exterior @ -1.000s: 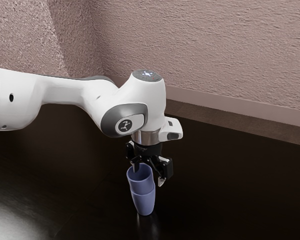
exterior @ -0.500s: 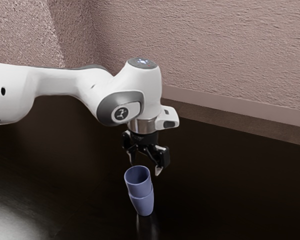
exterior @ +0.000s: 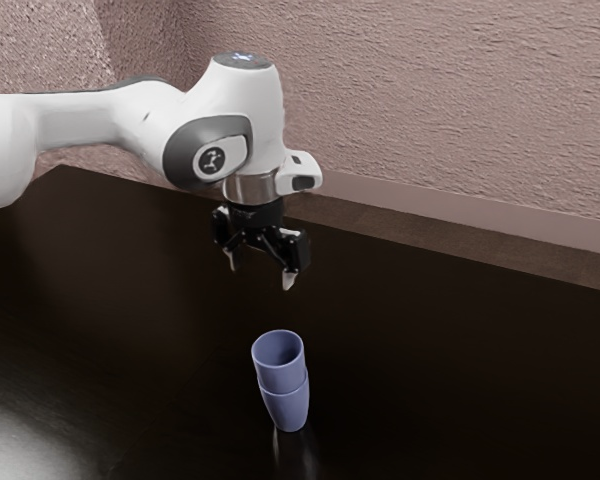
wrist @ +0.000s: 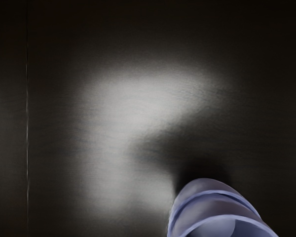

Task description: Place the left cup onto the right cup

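**Gripper [exterior: 260, 272] hanging open and empty above the nested cups**

The gripper is hovering with its two black fingers spread apart and gripping nothing. It is sitting well above the cups and a little toward the exterior view's left of them. The left cup [exterior: 278, 357] is sitting nested in the mouth of the right cup [exterior: 288, 406], so the placing is looking done. The step in hand, as I am judging it, is getting clear without disturbing the pair. Doing that well is calling for wide fingers, travel upward rather than sideways at rim height, and no dip toward the open mouth. A tall pair on a small foot is likely going over at a light knock.

Both cups are reading as smooth, matte, blue-violet and handleless, tapering from a wide round rim to a narrower base. That taper is letting one seat inside the other, with a band of the upper wall standing proud. The upper one is perhaps leaning slightly; I cannot tell for certain. In the wrist view the left cup [wrist: 227, 224] is showing as a rounded rim just under the hand.

Around them the table [exterior: 120, 340] is lying dark and glossy, throwing back a soft pale glare. Behind it a pale baseboard [exterior: 460, 208] is running along a rough, stippled pinkish wall [exterior: 450, 90].
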You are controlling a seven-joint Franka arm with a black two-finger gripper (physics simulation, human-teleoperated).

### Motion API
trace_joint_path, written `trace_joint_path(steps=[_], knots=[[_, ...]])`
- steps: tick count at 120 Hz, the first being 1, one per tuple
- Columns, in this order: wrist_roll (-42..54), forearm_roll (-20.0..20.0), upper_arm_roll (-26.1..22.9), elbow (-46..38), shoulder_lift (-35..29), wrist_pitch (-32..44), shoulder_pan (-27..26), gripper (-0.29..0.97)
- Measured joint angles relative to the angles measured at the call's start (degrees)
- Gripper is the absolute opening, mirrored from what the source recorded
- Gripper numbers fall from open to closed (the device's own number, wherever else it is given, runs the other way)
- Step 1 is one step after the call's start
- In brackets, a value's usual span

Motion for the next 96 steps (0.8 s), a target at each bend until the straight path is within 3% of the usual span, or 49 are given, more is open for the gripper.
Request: trace_joint_path(steps=[52,96], knots=[[4.90,-0.01,4.35,4.41,-1.22,-6.00,5.01,0.68],[14.80,-0.08,5.95,7.58,-1.21,-7.98,10.69,0.68]])
